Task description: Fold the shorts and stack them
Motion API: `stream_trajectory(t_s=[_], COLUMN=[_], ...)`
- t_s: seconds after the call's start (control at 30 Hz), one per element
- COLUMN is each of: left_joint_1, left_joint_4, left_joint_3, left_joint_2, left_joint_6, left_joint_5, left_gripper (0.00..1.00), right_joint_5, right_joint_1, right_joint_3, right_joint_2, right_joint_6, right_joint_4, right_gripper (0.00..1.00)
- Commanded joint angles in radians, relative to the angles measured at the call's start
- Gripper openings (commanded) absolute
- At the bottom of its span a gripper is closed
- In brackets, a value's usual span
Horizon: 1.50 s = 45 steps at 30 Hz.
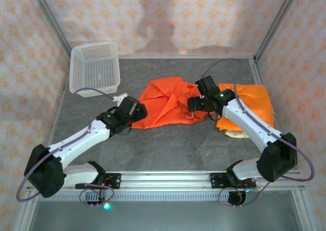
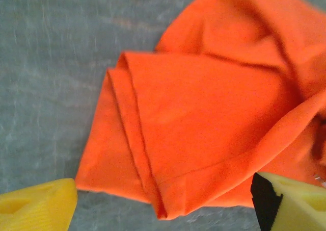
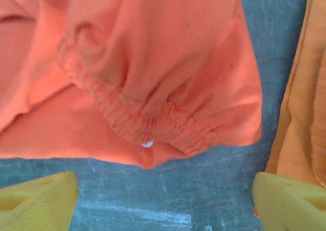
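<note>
Left gripper (image 1: 135, 111) and right gripper (image 1: 195, 104) hang released over opposite edges of the crumpled orange shorts (image 1: 165, 106) at mid-frame, apparently placed to pinch hem (image 2: 135, 154) and waistband (image 3: 153, 124). Farther right, folded orange shorts (image 1: 252, 106) lie on the surface (image 1: 168, 149), probably starting the stack.

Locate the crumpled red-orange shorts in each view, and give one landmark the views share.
Top external: the red-orange shorts lie crumpled mid-table, left of the folded lighter orange shorts.
Left wrist: they fill centre and right, hemmed leg edge pointing lower left.
Right wrist: they cover the top, gathered waistband lowest.
Shared landmark: the grey tabletop under them.
</note>
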Motion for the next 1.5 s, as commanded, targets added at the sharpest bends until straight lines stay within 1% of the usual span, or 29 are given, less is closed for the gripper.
stream_trajectory(t_s=[0.0,0.07,0.1,0.17,0.3,0.4,0.53,0.7,0.8,0.97,1.03,1.1,1.17,1.27,1.37,1.47], left_joint_1=[-0.017,-0.042,-0.057,-0.083,-0.101,-0.101,-0.101,-0.101,-0.099,-0.093,-0.086,-0.075,-0.06,-0.037,-0.018,0.006], left_joint_4=[0.056,0.088,0.081,0.031,-0.078,-0.073,-0.039,-0.015,-0.016,-0.03,-0.036,-0.041,-0.042,-0.052,-0.071,-0.078], left_joint_3=[-0.019,-0.003,0.012,0.055,0.115,0.122,0.142,0.178,0.199,0.209,0.204,0.197,0.187,0.179,0.179,0.174], left_joint_2=[0.053,0.092,0.109,0.154,0.241,0.288,0.36,0.449,0.481,0.479,0.46,0.432,0.396,0.344,0.3,0.265], left_joint_6=[-0.069,-0.076,-0.068,-0.028,0.047,0.075,0.086,0.095,0.092,0.082,0.073,0.067,0.063,0.066,0.073,0.081], left_joint_5=[0.059,0.094,0.092,0.069,0.019,0.018,0.028,0.015,-0.007,-0.037,-0.047,-0.054,-0.057,-0.063,-0.079,-0.09], left_gripper=[0.86,0.83,0.81,0.76,0.69,0.66,0.6,0.53,0.43,0.21,0.13,0.07,0.01,0.0,0.0,0.0], right_joint_5=[0.009,0.018,0.035,0.073,0.109,0.129,0.161,0.18,0.204,0.265,0.288,0.302,0.311,0.351,0.349,0.33], right_joint_1=[0.016,0.042,0.056,0.085,0.106,0.12,0.135,0.137,0.137,0.137,0.133,0.125,0.115,0.108,0.096,0.079], right_joint_3=[-0.01,0.011,0.023,0.053,0.115,0.162,0.228,0.305,0.343,0.392,0.4,0.402,0.407,0.422,0.419,0.4], right_joint_2=[0.026,0.056,0.074,0.108,0.167,0.208,0.268,0.347,0.406,0.502,0.528,0.548,0.572,0.602,0.598,0.564], right_joint_6=[0.024,0.024,0.021,0.012,0.011,0.015,0.029,0.07,0.084,0.089,0.091,0.094,0.092,0.084,0.083,0.084], right_joint_4=[0.031,0.037,0.035,0.034,0.019,0.01,-0.011,-0.03,-0.042,-0.067,-0.07,-0.066,-0.064,-0.079,-0.078,-0.064], right_gripper=[0.87,0.86,0.86,0.86,0.86,0.85,0.84,0.82,0.81,0.75,0.7,0.64,0.54,0.37,0.22,0.06])
